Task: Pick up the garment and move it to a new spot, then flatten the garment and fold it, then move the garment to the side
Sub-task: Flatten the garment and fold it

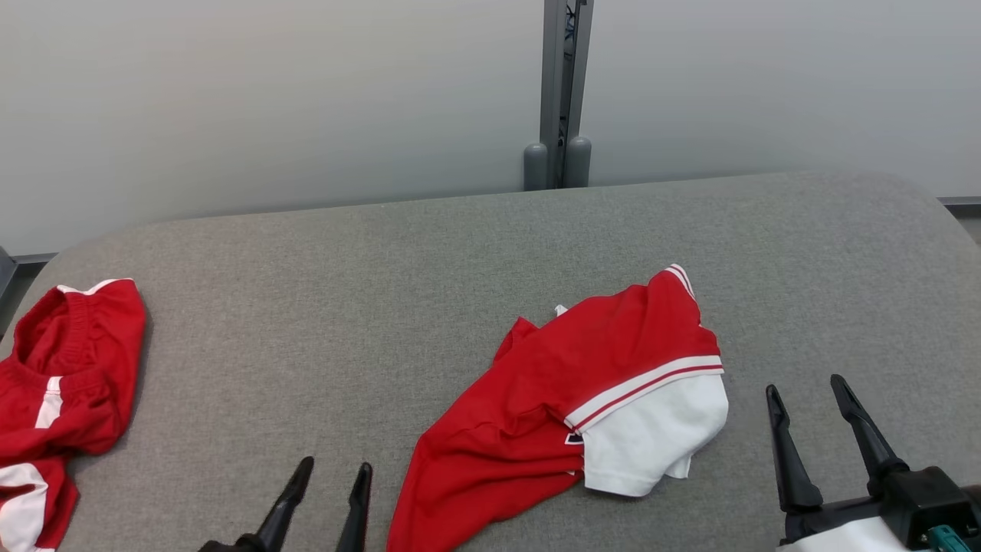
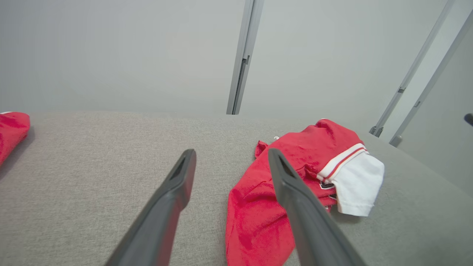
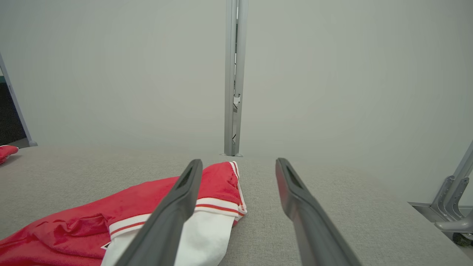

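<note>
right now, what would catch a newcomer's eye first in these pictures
A crumpled red and white garment lies right of centre on the grey fabric-covered table, its white part toward the right gripper. A second red and white garment is bunched at the table's left edge. The left gripper and the right gripper both stand open and empty near the front edge.

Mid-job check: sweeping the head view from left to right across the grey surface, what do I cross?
In order: crumpled red garment at the left edge → left gripper, jaws open → red-and-white garment in the middle → right gripper, jaws open.
</note>
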You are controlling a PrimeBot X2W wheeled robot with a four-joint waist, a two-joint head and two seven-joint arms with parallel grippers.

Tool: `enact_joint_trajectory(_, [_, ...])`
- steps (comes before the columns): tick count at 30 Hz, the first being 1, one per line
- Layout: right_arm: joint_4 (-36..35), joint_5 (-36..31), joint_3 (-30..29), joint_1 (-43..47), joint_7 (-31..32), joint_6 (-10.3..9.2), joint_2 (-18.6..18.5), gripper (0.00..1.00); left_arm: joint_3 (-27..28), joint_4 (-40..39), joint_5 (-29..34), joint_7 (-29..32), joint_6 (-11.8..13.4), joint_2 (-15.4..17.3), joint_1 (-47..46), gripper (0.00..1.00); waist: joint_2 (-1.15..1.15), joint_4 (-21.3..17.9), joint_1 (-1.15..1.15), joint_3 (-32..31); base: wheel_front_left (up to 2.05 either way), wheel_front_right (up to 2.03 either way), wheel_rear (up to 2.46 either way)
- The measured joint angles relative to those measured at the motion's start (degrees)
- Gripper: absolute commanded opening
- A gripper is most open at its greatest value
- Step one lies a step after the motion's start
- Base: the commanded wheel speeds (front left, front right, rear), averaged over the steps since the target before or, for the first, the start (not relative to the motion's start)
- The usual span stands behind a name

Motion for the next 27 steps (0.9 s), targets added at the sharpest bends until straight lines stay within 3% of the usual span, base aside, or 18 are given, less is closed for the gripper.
enact_joint_trajectory(5, [-1.76,-1.93,-0.57,0.43,0.0,0.0,0.0,1.0,7.27,-2.45,3.33,0.0,2.29,0.41,3.33,1.0,0.0,0.53,0.0,-1.63,0.0,0.0,0.0])
enact_joint_trajectory(10, [-1.75,-2.4,-2.56,2.3,0.01,0.0,-0.02,1.0,14.5,-2.21,5.64,0.0,2.07,-0.63,7.65,1.0,0.0,1.14,0.0,-3.25,0.0,0.0,0.0])
enact_joint_trajectory(19, [2.04,-1.87,-5.43,4.02,0.01,0.0,-0.01,1.0,22.59,-2.1,10.65,0.0,-2.48,-5.2,11.13,1.0,0.0,1.67,0.0,-3.03,0.0,0.0,0.0])
enact_joint_trajectory(27, [2.76,-1.58,-5.57,4.21,0.0,0.0,-0.01,1.0,25.27,-1.74,13.18,0.0,-5.65,-8.14,11.59,1.0,0.0,1.38,0.0,-2.61,0.0,0.0,0.0])
